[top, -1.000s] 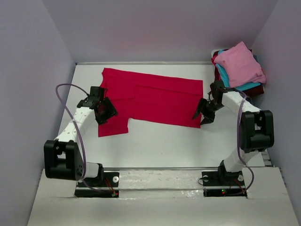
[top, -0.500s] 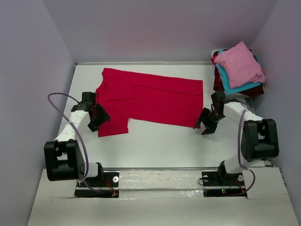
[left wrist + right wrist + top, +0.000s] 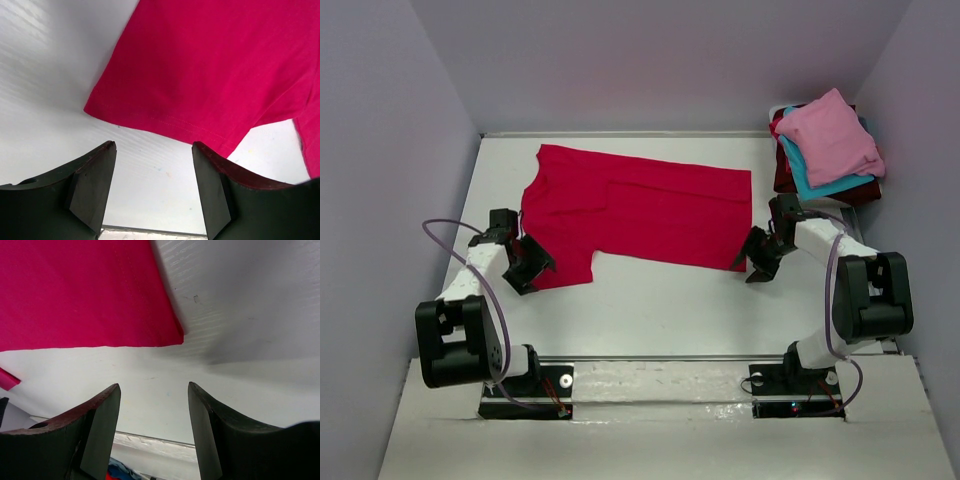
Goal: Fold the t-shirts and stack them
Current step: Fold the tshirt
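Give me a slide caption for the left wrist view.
Open left gripper, empty, facing a hemmed edge of the red t-shirt.

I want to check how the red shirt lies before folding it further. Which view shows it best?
The top external view: the whole red t-shirt is in view, partly folded. The left wrist view shows only a sleeve hem, the right wrist view only one corner.

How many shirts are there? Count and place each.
4: red shirt, partly folded, in the middle; pink shirt atop teal shirt atop maroon shirt, stacked far right. More may hide underneath.
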Robot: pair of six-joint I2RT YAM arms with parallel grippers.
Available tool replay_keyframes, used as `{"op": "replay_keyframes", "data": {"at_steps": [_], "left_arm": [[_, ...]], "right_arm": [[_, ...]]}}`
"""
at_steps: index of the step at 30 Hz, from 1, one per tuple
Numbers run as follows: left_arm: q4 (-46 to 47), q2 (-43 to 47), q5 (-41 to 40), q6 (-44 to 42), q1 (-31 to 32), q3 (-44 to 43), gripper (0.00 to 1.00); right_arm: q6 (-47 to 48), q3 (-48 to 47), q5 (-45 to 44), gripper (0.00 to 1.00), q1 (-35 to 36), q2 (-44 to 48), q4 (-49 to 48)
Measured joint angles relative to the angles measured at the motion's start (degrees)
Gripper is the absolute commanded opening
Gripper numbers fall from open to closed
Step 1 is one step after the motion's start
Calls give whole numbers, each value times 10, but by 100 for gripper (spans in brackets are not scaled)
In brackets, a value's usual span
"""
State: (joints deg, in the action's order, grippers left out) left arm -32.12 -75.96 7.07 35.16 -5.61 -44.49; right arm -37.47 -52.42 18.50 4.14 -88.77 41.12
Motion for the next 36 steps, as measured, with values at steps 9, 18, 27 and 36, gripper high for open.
{"op": "replay_keyframes", "data": {"at_steps": [9,18,27,36], "left_arm": [[-5,15,21,7,-1,40,72],[-70,-33,-46,-45,-1,-79,71],[-110,-73,-142,-83,3,-123,67],[-157,-111,-171,-96,19,-162,67]], "right_arm": [[0,1,6,62,0,-5,-16],[4,1,15,62,0,-12,-18],[4,1,26,62,0,-12,-28],[6,1,32,62,0,-12,-31]]}}
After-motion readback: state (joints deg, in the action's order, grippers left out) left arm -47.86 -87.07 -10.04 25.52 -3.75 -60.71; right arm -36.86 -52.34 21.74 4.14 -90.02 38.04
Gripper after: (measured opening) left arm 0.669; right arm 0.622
